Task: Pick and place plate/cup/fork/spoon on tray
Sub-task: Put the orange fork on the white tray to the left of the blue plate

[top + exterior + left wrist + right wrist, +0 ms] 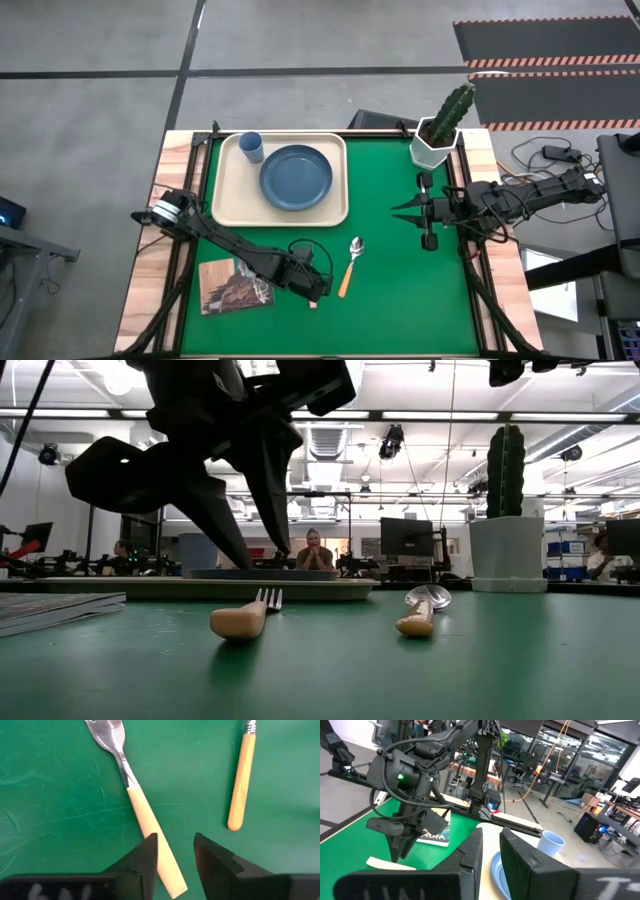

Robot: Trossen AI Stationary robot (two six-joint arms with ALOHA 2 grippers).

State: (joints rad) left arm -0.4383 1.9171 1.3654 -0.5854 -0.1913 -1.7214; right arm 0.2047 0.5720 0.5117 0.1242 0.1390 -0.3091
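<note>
The dark blue plate (296,177) and the light blue cup (251,147) stand on the cream tray (228,205) at the far left. The spoon (352,262) lies on the green mat, bowl toward the far edge. The fork (145,820) lies left of it; in the high view my left arm hides it. My left gripper (175,840) is open and hovers above the free end of the fork's orange handle (167,875), one finger on each side, touching nothing. My right gripper (397,212) is nearly closed and empty at the right, pointing left.
A white pot with a cactus (437,140) stands at the far right corner. A picture-covered booklet (232,285) lies at the near left. The spoon's handle (240,785) lies close beside the fork. Bare green mat lies between the two arms.
</note>
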